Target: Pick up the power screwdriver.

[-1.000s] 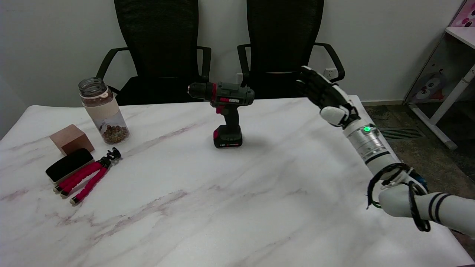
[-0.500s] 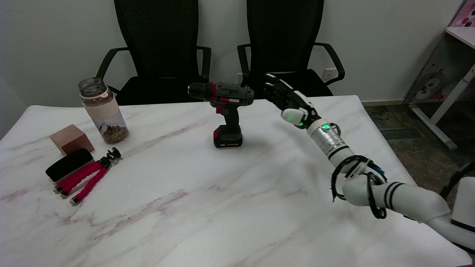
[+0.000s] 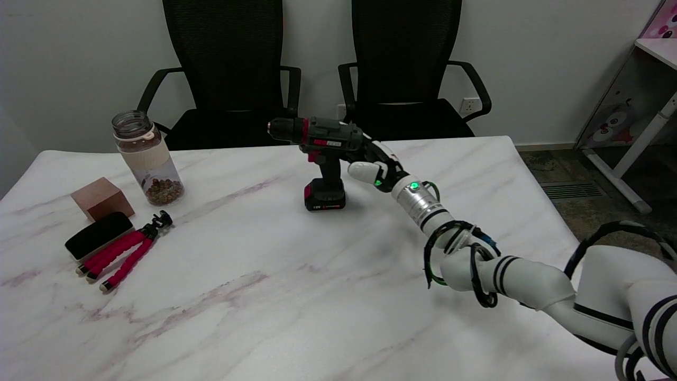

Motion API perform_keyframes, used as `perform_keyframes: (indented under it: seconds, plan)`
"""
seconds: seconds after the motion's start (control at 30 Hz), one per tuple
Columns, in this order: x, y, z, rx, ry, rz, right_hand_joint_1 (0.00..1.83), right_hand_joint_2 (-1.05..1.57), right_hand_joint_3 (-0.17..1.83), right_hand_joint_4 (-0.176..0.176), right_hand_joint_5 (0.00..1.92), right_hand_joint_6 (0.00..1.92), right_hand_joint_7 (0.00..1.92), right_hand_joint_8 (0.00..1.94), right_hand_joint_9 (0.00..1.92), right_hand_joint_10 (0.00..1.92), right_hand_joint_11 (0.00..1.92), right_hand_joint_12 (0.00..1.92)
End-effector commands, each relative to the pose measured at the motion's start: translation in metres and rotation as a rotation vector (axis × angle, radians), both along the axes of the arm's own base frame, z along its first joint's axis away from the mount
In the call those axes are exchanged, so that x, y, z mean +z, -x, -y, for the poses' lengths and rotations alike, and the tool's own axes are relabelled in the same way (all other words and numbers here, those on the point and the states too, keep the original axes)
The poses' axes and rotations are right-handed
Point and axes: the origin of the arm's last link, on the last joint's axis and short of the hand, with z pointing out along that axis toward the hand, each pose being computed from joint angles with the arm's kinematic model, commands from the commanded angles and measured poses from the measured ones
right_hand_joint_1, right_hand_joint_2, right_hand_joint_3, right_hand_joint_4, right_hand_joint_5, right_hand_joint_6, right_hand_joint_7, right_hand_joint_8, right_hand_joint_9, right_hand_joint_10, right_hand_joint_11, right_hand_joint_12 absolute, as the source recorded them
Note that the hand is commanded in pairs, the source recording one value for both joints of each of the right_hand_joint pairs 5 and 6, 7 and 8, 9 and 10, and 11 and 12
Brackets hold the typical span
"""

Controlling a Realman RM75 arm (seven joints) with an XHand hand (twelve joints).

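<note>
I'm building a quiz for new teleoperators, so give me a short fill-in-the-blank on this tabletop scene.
1. The power screwdriver stands upright on its ____ pack.
2. The right hand is at the end of the tool opposite its ____.
3. The clear jar with brown bits in the bottom has no ____ on it.
4. The small tripod beside the brown block has ____ legs.

Missing words: battery; chuck; lid; red
</note>
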Motion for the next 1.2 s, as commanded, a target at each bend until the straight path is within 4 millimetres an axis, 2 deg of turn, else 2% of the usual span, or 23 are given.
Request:
perform_keyframes:
  seconds: [0.03,0.5,0.6,0.73,0.8,0.87,0.97,1.1,1.2]
  plan:
    - [-0.0475,-0.0004,0.0267,-0.047,-0.023,-0.051,0.91,-0.58,0.88,0.165,0.2,0.2,0.2,0.2,0.27,0.27,0.23,0.23]
    - [-0.0438,0.0038,0.0254,-0.06,-0.013,-0.06,0.92,-0.59,0.84,0.176,0.2,0.2,0.2,0.2,0.27,0.27,0.19,0.19]
    - [-0.0425,0.0047,0.0241,-0.058,-0.008,-0.055,0.94,-0.53,0.79,0.176,0.23,0.23,0.23,0.23,0.3,0.3,0.31,0.31]
    - [-0.042,0.0053,0.0239,-0.06,-0.01,-0.059,1.03,-0.28,0.55,0.176,0.35,0.35,0.35,0.35,0.44,0.44,0.59,0.59]
    - [-0.0416,0.0055,0.0238,-0.061,-0.01,-0.062,1.06,-0.25,0.69,0.176,0.38,0.38,0.38,0.38,0.5,0.5,0.63,0.63]
    - [-0.0416,0.005,0.0242,-0.06,-0.01,-0.062,1.09,-0.21,0.75,0.176,0.39,0.39,0.39,0.39,0.57,0.57,0.65,0.65]
    - [-0.0416,0.0043,0.0248,-0.059,-0.01,-0.062,1.11,-0.18,0.75,0.176,0.41,0.41,0.41,0.41,0.6,0.6,0.65,0.65]
    - [-0.0414,0.004,0.0253,-0.061,-0.009,-0.062,1.13,-0.13,0.81,0.176,0.48,0.48,0.48,0.48,0.65,0.65,0.63,0.63]
    - [-0.0411,0.0032,0.0259,-0.06,-0.007,-0.06,1.13,-0.06,0.79,0.176,0.56,0.56,0.56,0.56,0.69,0.69,0.59,0.59]
